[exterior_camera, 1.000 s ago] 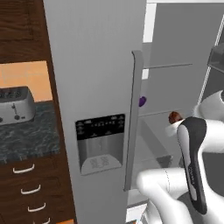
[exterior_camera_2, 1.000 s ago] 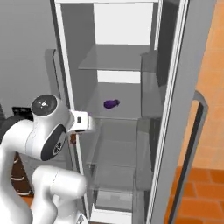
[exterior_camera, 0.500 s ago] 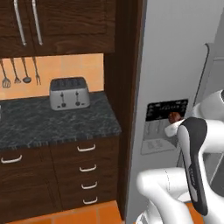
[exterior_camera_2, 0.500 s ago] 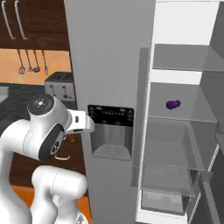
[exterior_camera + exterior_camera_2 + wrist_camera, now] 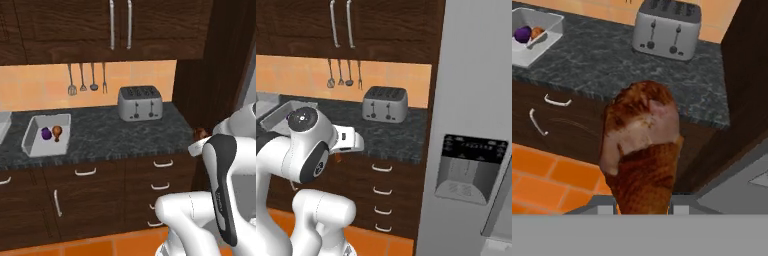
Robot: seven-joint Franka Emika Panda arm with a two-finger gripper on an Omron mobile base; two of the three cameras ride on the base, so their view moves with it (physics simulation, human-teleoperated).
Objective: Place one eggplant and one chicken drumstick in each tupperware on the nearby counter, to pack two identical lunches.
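At nine o'clock on the counter (image 5: 110, 137) I see a white tupperware (image 5: 35, 145) already holding one eggplant (image 5: 46, 133) and one chicken drumstick (image 5: 57, 132), so I judge that lunch packed. Another pale container edge (image 5: 2, 127) sits at its far left; I cannot tell its contents. Toward twelve o'clock the silver toaster (image 5: 139, 103) stands against the backsplash, clear of the packing area. At three o'clock my gripper (image 5: 199, 141) carries a second drumstick (image 5: 641, 150), pinched between the fingers and held high, off the counter edge, presumably for the other container.
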